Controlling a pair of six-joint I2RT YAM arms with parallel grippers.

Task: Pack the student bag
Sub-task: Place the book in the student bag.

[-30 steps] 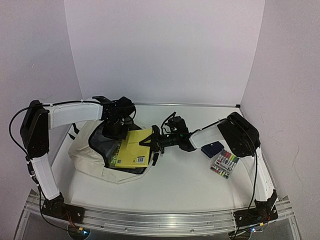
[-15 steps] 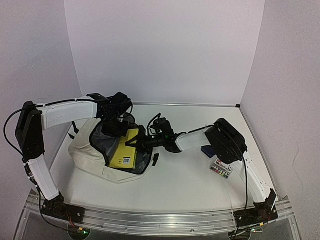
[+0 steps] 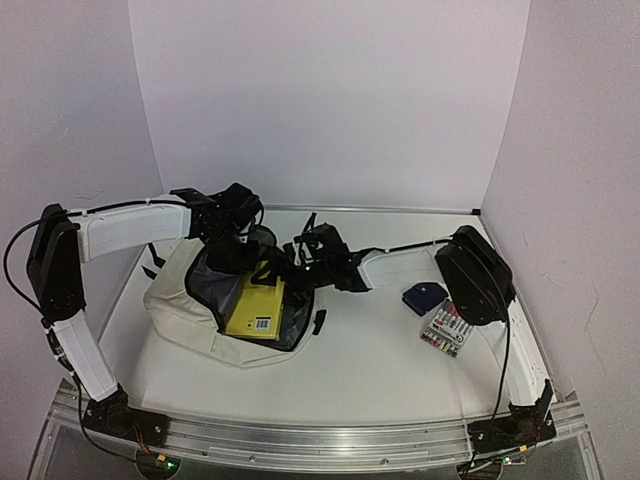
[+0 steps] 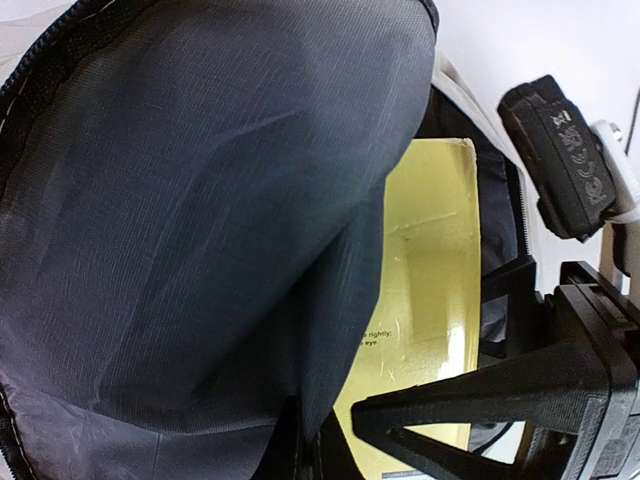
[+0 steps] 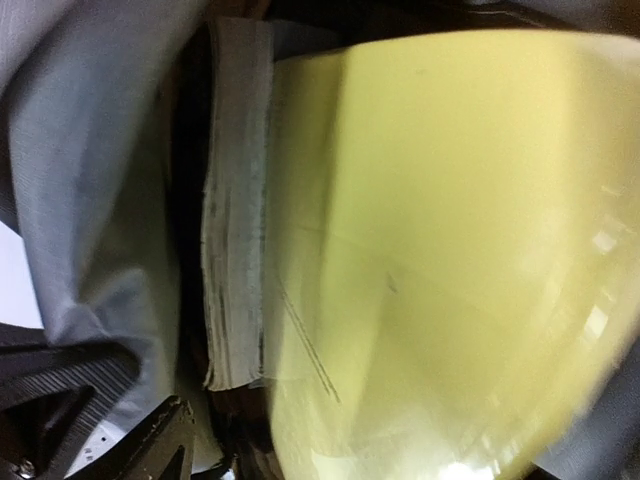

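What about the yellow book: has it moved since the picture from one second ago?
Yes. Seen from the top camera, the yellow book has slid left, deeper into the student bag, farther from the navy pouch, which has not shifted.

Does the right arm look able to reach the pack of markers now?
Probably yes. The pack of markers lies uncovered beside that arm, the blue pouch just behind it. The right gripper is at the student bag and would have to draw back first.

Yellow book (image 4: 432, 270) inside student bag (image 4: 200, 200)
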